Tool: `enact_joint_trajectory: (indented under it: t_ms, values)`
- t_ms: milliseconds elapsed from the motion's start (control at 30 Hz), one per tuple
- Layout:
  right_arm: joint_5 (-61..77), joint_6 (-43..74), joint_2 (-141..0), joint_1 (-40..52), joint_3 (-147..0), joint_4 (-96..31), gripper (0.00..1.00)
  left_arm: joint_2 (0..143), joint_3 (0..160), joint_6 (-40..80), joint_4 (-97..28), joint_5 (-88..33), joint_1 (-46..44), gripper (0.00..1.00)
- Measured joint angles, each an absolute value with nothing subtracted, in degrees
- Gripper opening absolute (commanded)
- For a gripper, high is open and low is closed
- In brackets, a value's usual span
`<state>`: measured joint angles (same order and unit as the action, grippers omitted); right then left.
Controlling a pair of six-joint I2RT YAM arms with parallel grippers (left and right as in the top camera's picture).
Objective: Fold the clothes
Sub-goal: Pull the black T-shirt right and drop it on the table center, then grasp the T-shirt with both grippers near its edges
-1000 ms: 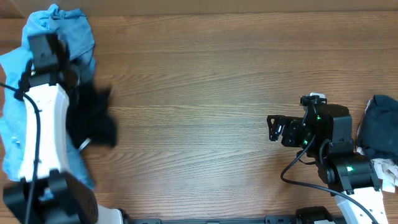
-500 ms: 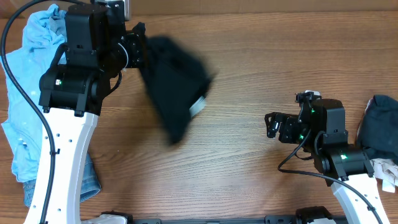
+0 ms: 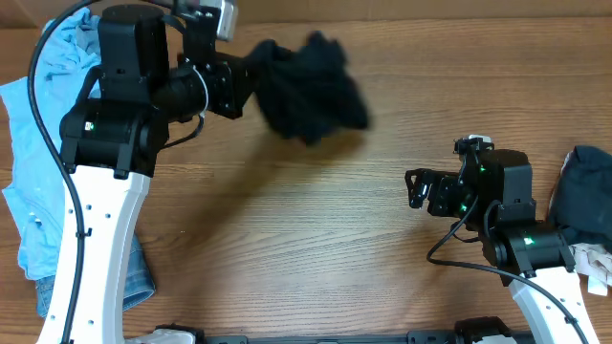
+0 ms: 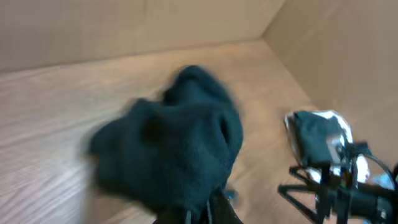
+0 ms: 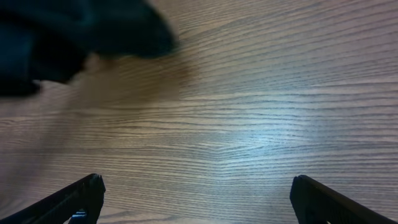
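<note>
My left gripper [image 3: 251,84] is shut on the black T-shirt [image 3: 316,88], which hangs bunched and motion-blurred above the far middle of the table. In the left wrist view the black T-shirt [image 4: 174,149] fills the centre, with the fingers [image 4: 202,214] pinching it at the bottom edge. It shows as a dark blur in the right wrist view [image 5: 68,37]. My right gripper [image 3: 417,189] is open and empty over bare wood at the right; its fingertips [image 5: 196,196] are spread wide. The light blue shirt [image 3: 24,191] lies at the far left, with denim jeans [image 3: 139,282] under it.
A dark folded garment [image 3: 581,196] with a white item lies at the right edge behind my right arm; it also shows in the left wrist view [image 4: 317,134]. Cardboard walls [image 4: 186,25] bound the far side of the table.
My left arm swung from the far left pile toward the table's middle, carrying the black T-shirt up and to the right. The right arm barely moved.
</note>
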<state>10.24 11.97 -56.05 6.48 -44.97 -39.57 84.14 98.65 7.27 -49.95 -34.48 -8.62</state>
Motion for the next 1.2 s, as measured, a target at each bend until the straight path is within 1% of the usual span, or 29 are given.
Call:
enact_joint_trajectory:
  t_ms: [33,67,167,233,300,367,467,500,600,667,800,900,1000,1100,1167,1200]
  values:
    - [10.3,12.0,-56.1,6.5,-45.0,-39.5,1.00,84.1,98.7,6.9,-52.1,-33.8,-8.7,0.59]
    - [10.2,12.0,-56.1,6.5,-45.0,-39.5,1.00,84.1,98.7,6.4,-53.7,-32.0,-8.6,0.66]
    - [10.3,12.0,-56.1,6.5,-45.0,-39.5,1.00,84.1,98.7,5.5,-59.3,-24.0,-8.6,0.69]
    - [10.3,12.0,-56.1,6.5,-45.0,-39.6,1.00,84.1,98.7,5.5,-62.2,-19.0,-8.6,0.68]
    - [10.3,12.0,-56.1,6.5,-45.0,-39.7,1.00,84.3,98.7,5.5,-63.5,-16.9,-8.6,0.64]
    - [10.3,12.0,-56.1,6.5,-45.0,-40.2,1.00,85.0,98.7,5.5,-65.1,-15.5,-8.6,0.62]
    - [10.3,12.0,-56.2,6.5,-45.0,-40.8,1.00,86.6,98.7,5.6,-68.9,-16.2,-8.6,0.62]
    - [10.3,11.9,-56.2,6.5,-45.0,-40.8,1.00,88.2,98.7,5.6,-72.4,-17.7,-8.7,0.61]
    - [10.3,12.0,-56.5,6.5,-45.0,-40.8,1.00,90.8,98.7,5.6,-74.7,-18.7,-10.3,0.62]
    - [10.3,12.0,-57.3,6.5,-45.0,-41.0,1.00,93.3,98.7,5.5,-73.7,-19.2,-13.6,0.64]
    - [10.3,12.0,-59.3,6.5,-45.0,-41.2,1.00,99.6,98.7,5.3,-69.1,-16.5,-20.6,0.63]
    - [10.3,12.0,-59.4,6.5,-45.0,-41.2,1.00,106.7,98.7,4.0,-67.0,-13.5,-24.0,0.60]
    - [10.3,12.0,-59.4,6.5,-45.0,-41.2,1.00,113.4,98.7,2.5,-63.9,-12.6,-25.7,0.55]
    - [10.3,12.0,-59.4,6.5,-45.0,-41.2,1.00,119.2,98.7,0.8,-61.2,-11.9,-27.4,0.54]
    - [10.3,11.9,-59.4,6.5,-45.0,-41.2,1.00,121.8,98.7,-0.3,-59.5,-10.2,-28.6,0.51]
    - [10.3,11.9,-59.4,6.5,-45.0,-41.2,1.00,122.6,98.7,-0.5,-59.2,-9.1,-29.0,0.47]
